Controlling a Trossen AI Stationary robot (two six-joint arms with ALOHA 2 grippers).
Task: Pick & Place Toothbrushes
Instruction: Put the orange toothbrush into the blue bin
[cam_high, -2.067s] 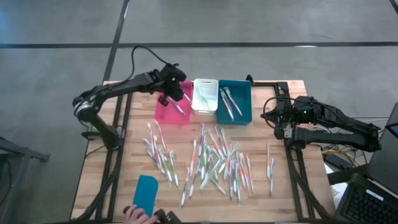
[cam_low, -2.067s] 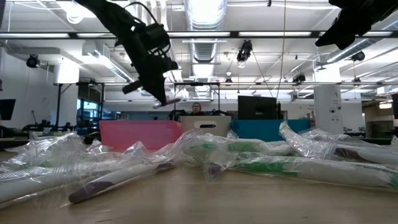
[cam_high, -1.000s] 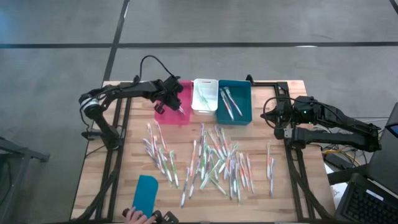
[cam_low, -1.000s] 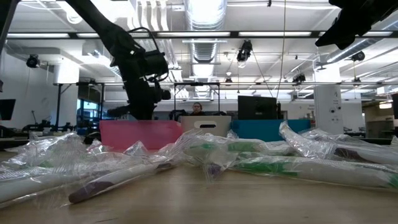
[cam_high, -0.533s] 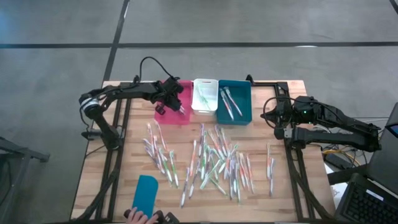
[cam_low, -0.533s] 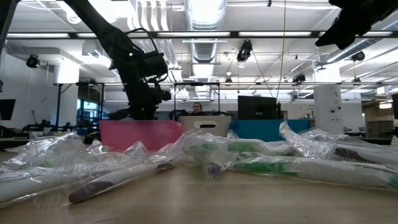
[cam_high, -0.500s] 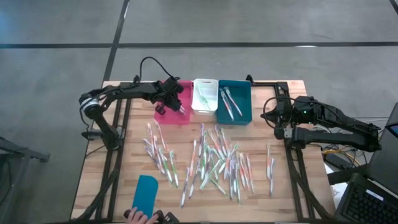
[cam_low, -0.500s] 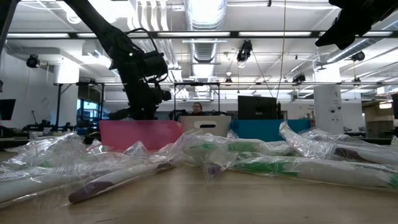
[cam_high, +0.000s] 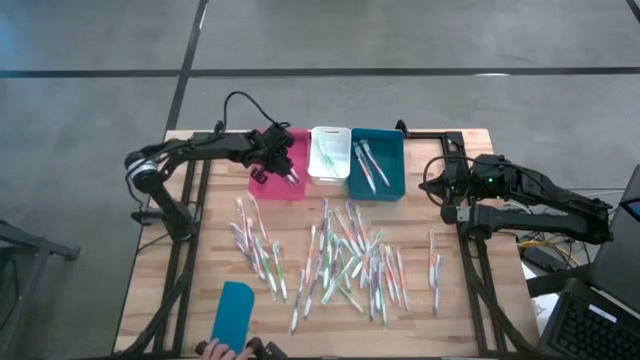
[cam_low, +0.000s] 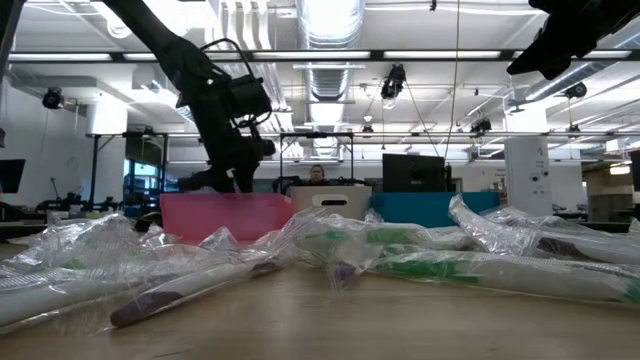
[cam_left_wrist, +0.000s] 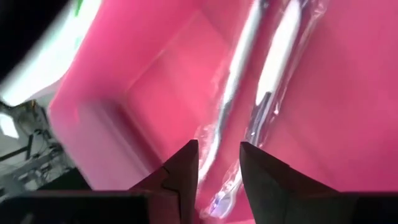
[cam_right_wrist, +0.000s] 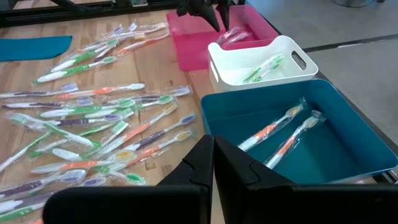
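High view. A wooden worktop fills the centre of the frame. Three bins stand in a row at its upper middle: a pink bin, a white bin and a teal bin. The loose toothbrushes, each in a clear wrapper, lie scattered across the middle of the worktop below the bins; a few more rest inside the bins. The left gripper reaches from the left of the frame over the pink bin. The right gripper waits at the right edge of the worktop, beside the teal bin. A flat teal lid lies at the lower left, with a person's hand just below it at the bottom edge.

Low view. Wrapped toothbrushes crowd the foreground. The left gripper hangs at upper left, its tips at the rim of the pink bin.

Left wrist view. The two dark fingers stand a narrow gap apart and hold nothing. Beyond them, wrapped toothbrushes lie on the floor of the pink bin.

Right wrist view. The right gripper has its fingers pressed together and empty, at the bottom centre. The teal bin holds two orange toothbrushes; the white bin holds a green one.
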